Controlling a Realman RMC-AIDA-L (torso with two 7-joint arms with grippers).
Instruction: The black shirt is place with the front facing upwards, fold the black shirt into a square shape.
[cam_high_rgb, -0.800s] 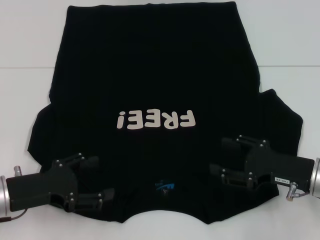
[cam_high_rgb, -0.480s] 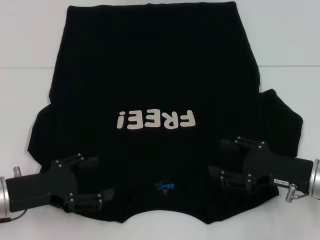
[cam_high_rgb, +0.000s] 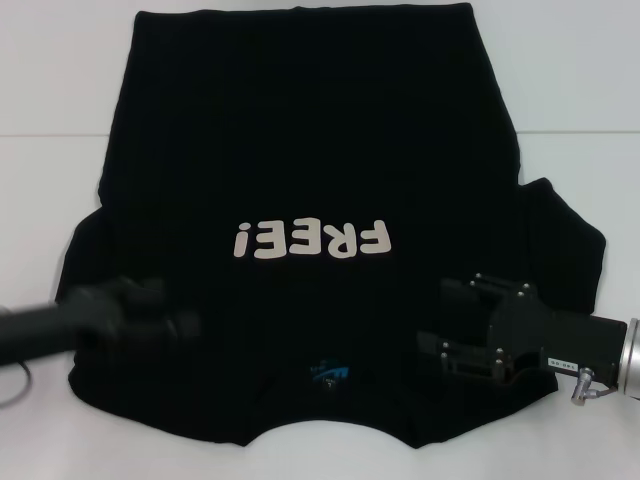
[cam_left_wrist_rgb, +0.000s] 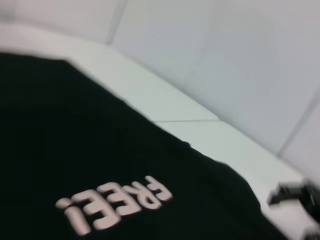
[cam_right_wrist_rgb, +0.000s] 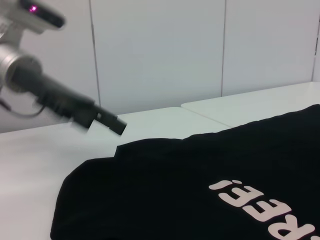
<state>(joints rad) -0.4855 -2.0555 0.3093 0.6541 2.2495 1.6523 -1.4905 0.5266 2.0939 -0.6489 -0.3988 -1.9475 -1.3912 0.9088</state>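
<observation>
The black shirt (cam_high_rgb: 300, 150) lies flat and front up on the white table, its off-white "FREE!" letters (cam_high_rgb: 310, 240) reading upside down in the head view and its blue neck label (cam_high_rgb: 330, 372) near the front edge. My left gripper (cam_high_rgb: 150, 322) is a motion-blurred shape over the shirt's near left shoulder. My right gripper (cam_high_rgb: 448, 322) stands open low over the near right shoulder, nothing between its fingers. The right wrist view shows the shirt (cam_right_wrist_rgb: 200, 180) and the left arm's gripper (cam_right_wrist_rgb: 102, 119) beyond its sleeve. The left wrist view shows the letters (cam_left_wrist_rgb: 115, 202).
The white table (cam_high_rgb: 580, 90) carries a seam (cam_high_rgb: 50, 135) running across behind the shirt's middle. Bare table lies on both sides of the shirt and along the front edge. White wall panels (cam_right_wrist_rgb: 160, 50) stand behind the table.
The left arm has swung fast and turned, its gripper now blurred and a little farther up and left. The right gripper has stayed where it was. The shirt lies unchanged.
</observation>
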